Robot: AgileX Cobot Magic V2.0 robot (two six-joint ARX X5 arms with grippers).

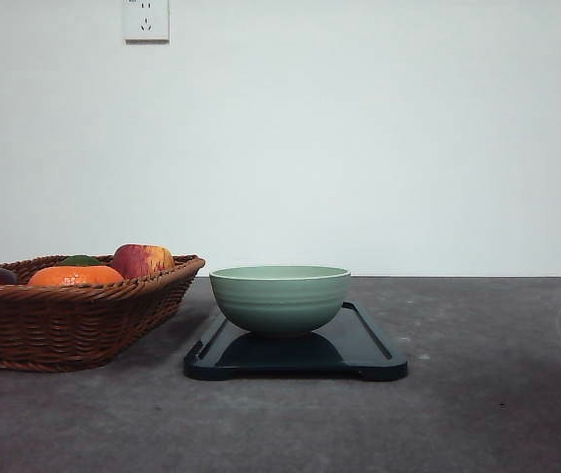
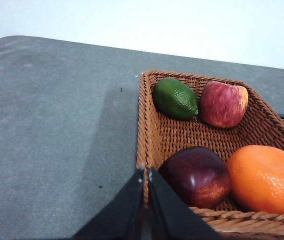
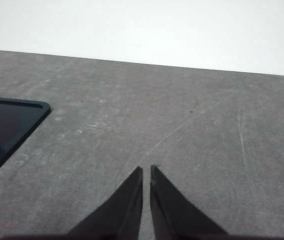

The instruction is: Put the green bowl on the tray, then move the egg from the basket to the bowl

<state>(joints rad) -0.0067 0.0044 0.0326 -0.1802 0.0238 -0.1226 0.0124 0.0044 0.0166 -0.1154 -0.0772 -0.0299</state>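
1. The green bowl (image 1: pixel 280 299) stands upright on the black tray (image 1: pixel 369 345), at the middle of the grey worktop (image 1: pixel 497 394) — the first half of the task looks done.

2. The wicker basket (image 1: pixel 63 320) sits just left of the tray. The left wrist view shows what lies in it: a lime (image 2: pixel 175 98) and a red-yellow apple (image 2: pixel 223 104) at the far side, a dark red apple (image 2: pixel 197 176) and an orange (image 2: pixel 265 178) nearer.

3. No egg can be made out among the fruit; it may lie hidden behind one of the pieces or below the rim — the pictures do not settle it.

4. The left gripper (image 2: pixel 145 172) hangs at the basket's near rim, jaws together and holding nothing. The right gripper (image 3: pixel 146 170) hovers over bare worktop to the right of the tray, jaws likewise together and empty.

5. By judgement, an egg is light, smooth and hard-shelled, apt to roll and to slip. The hold should fall across its widest middle with gentle pressure, jaws opened first, and it should be lowered well into the bowl rather than dropped.
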